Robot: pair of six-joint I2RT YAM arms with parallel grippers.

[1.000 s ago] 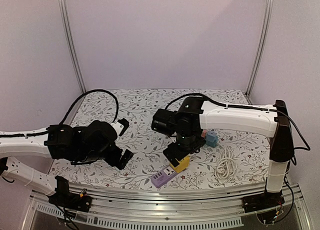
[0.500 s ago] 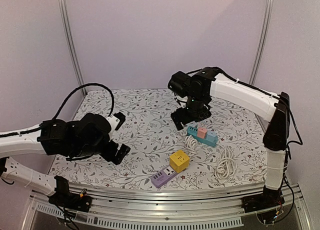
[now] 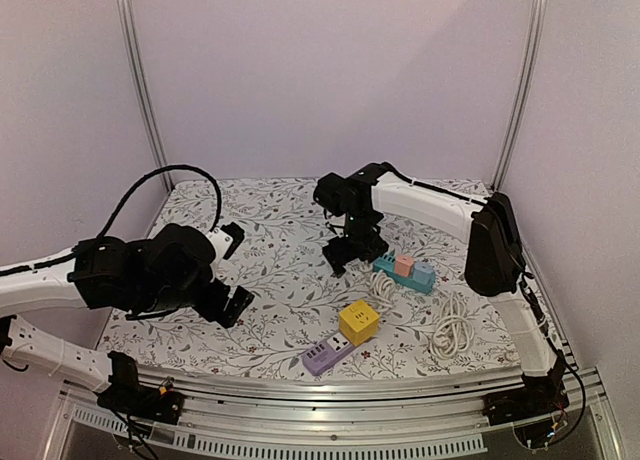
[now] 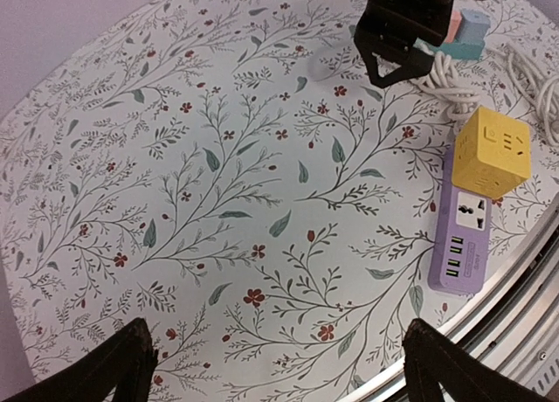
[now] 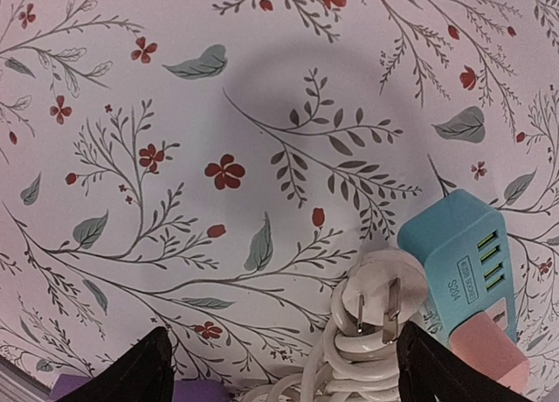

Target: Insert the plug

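- The right end effector (image 3: 354, 252) hung over the floral table (image 3: 280, 220), a little toward one o'clock from the table's middle in the top view. Its fingers were spread wide and nothing was between them.
- In the right wrist view the white plug (image 5: 377, 299) lay at about five o'clock from the picture's centre, with its two flat prongs facing the camera.
- The plug rested on the end of its coiled white cord (image 5: 349, 358), and neither finger touched it.
- A teal power strip (image 5: 454, 245) lay just beside the plug, at the plug's two o'clock. A pink adapter (image 5: 500, 350) sat on the strip toward five o'clock.
- The left end effector (image 4: 279, 367) was also wide apart and empty, held above the table on its nine o'clock side in the top view.
- In the left wrist view a yellow cube socket (image 4: 493, 149) sat on the upper end of a purple power strip (image 4: 465, 236), at three o'clock in that picture.
- From above, the purple strip lay near the table's six o'clock edge, well apart from the plug.
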